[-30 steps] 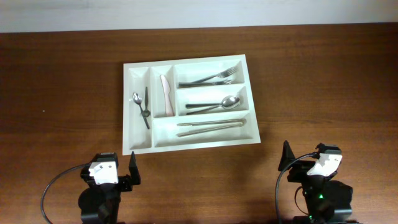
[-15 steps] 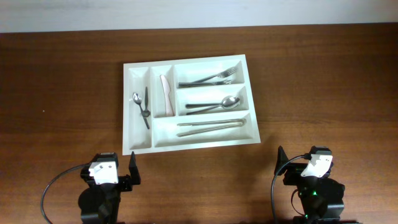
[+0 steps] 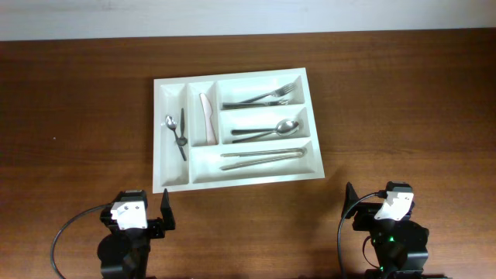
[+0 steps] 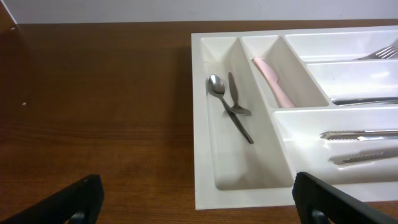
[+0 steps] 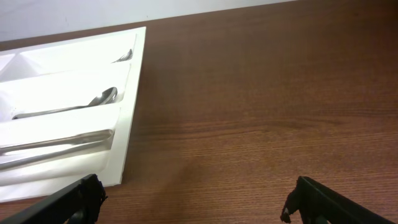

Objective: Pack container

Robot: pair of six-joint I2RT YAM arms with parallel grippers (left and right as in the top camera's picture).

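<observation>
Dark brown wooden tabletop (image 3: 77, 116), seen from above. Large white rectangular plastic cutlery tray with five compartments (image 3: 172, 174) lies flat at centre, shifted toward 12 o'clock. Its compartments hold small steel teaspoons (image 3: 177, 133), a pale pink knife (image 3: 207, 120), steel forks (image 3: 263, 98), a steel spoon (image 3: 267, 130) and two long steel utensils (image 3: 263, 157). Left gripper (image 4: 196, 200) at the tray's 7 o'clock and right gripper (image 5: 193, 199) at its 5 o'clock: apart from it, jaws spread wide, empty.

Left wrist view: container (image 4: 200, 124) runs off right edge; fork (image 4: 380, 53) shows tines only. Right wrist view: its left part cut off. Overhead: long metal pieces (image 3: 263, 158), kind unclear.
</observation>
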